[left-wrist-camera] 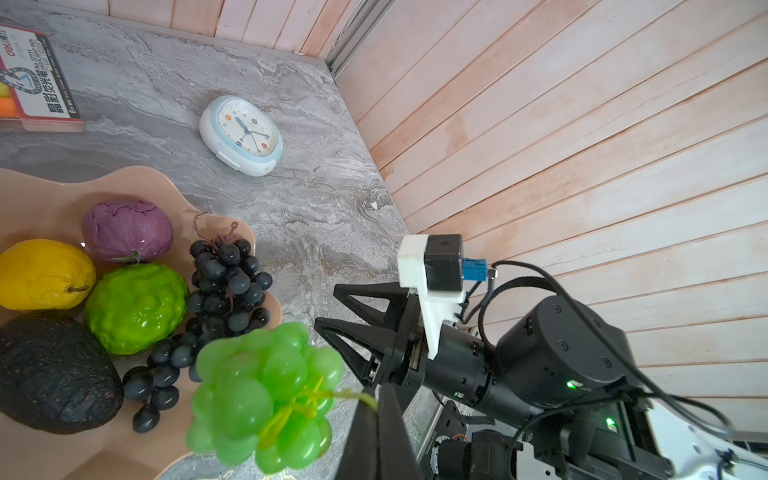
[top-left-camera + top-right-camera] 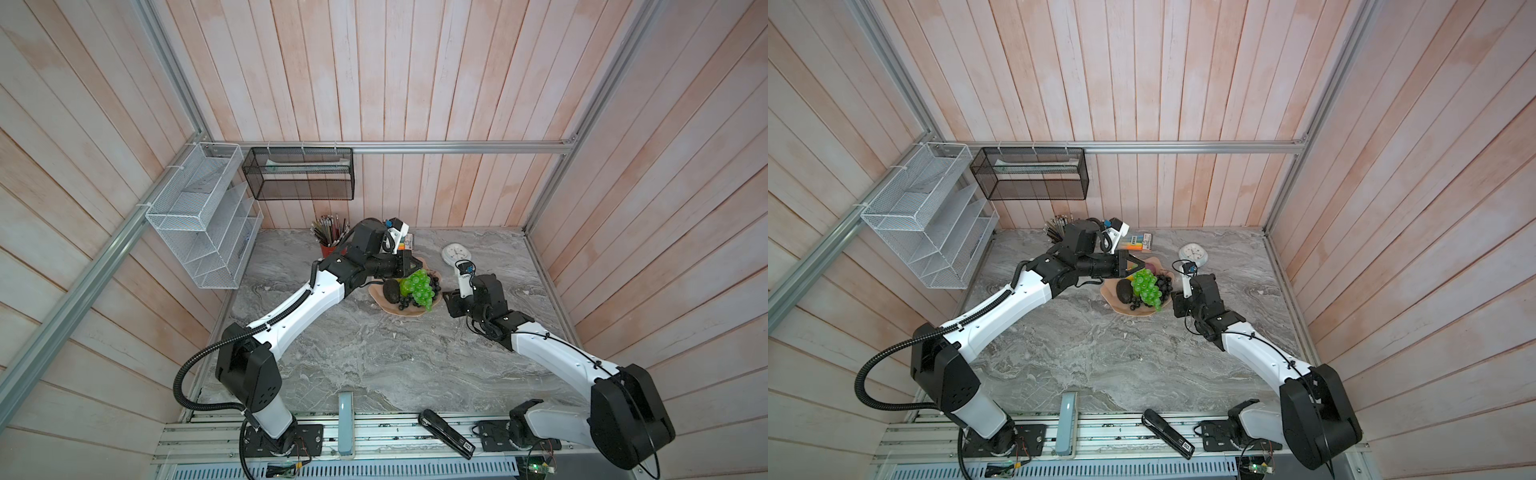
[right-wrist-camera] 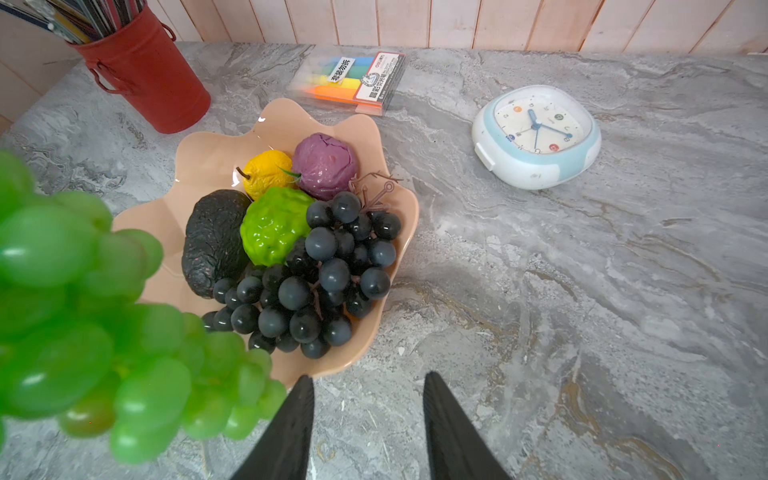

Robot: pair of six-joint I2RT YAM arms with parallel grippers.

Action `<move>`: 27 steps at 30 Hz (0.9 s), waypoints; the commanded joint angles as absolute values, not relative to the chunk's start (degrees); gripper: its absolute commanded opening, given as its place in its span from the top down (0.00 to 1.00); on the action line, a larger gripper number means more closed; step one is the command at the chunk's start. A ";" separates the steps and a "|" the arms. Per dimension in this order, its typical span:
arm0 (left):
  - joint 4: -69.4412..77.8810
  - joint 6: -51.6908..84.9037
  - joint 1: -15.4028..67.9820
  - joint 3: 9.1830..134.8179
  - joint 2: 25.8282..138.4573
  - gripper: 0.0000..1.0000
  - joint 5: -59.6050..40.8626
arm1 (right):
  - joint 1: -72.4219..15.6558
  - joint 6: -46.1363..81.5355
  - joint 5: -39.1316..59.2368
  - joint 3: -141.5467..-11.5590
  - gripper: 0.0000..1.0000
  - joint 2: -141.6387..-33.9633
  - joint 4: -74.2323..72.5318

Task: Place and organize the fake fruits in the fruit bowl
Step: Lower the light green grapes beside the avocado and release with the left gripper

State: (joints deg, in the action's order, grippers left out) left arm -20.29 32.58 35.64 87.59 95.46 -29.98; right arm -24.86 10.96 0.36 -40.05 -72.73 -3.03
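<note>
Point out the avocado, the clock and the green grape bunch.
avocado point(image 3: 214, 243), right wrist view, middle of its dark skin.
clock point(image 3: 538, 126), right wrist view, centre of its face.
green grape bunch point(image 1: 253, 378), left wrist view, middle of the cluster.

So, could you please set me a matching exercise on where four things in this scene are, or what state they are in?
1 green grape bunch
2 avocado
3 clock
4 right gripper

a in the fruit bowl
b open, empty
c hanging from the shut left gripper
d on the table

Pairs: 1-c, 2-a, 3-d, 4-b
</note>
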 commanded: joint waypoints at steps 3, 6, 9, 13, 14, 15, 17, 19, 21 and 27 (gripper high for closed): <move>-16.11 32.52 34.60 83.57 94.03 1.00 -28.56 | -24.61 11.21 2.53 -39.77 0.56 -72.89 -4.64; -15.16 32.85 33.53 80.59 92.71 1.00 -28.74 | -24.61 10.61 5.09 -40.49 0.56 -73.64 -5.12; -13.95 33.47 31.95 77.21 91.36 1.00 -29.17 | -24.69 10.72 6.47 -41.37 0.56 -74.85 -5.37; -12.96 33.37 30.38 74.15 89.25 1.00 -28.68 | -25.18 11.07 7.20 -42.49 0.57 -76.41 -5.39; -13.06 33.02 30.09 73.93 88.99 1.00 -28.34 | -25.35 11.16 7.21 -42.66 0.57 -76.76 -5.49; -13.29 32.67 29.72 73.83 88.86 1.00 -28.28 | -25.63 11.32 7.27 -42.87 0.57 -77.18 -5.56; -13.77 32.20 28.99 73.92 88.93 1.00 -28.21 | -26.39 11.42 7.43 -43.36 0.57 -77.92 -5.87; -14.30 32.08 28.24 73.83 89.11 1.00 -27.81 | -27.51 11.34 7.64 -43.51 0.57 -78.55 -6.93; -14.43 32.08 27.57 73.61 89.13 1.00 -28.12 | -28.35 11.38 7.72 -43.42 0.57 -79.11 -8.42; -14.92 31.14 26.59 73.35 89.10 1.00 -27.69 | -29.72 10.87 9.09 -46.49 0.58 -83.84 -10.83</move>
State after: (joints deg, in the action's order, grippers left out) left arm -15.81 32.84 26.92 73.89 90.41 -28.08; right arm -29.15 10.94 7.77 -43.83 -81.80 -8.12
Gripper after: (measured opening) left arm 0.043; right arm 0.424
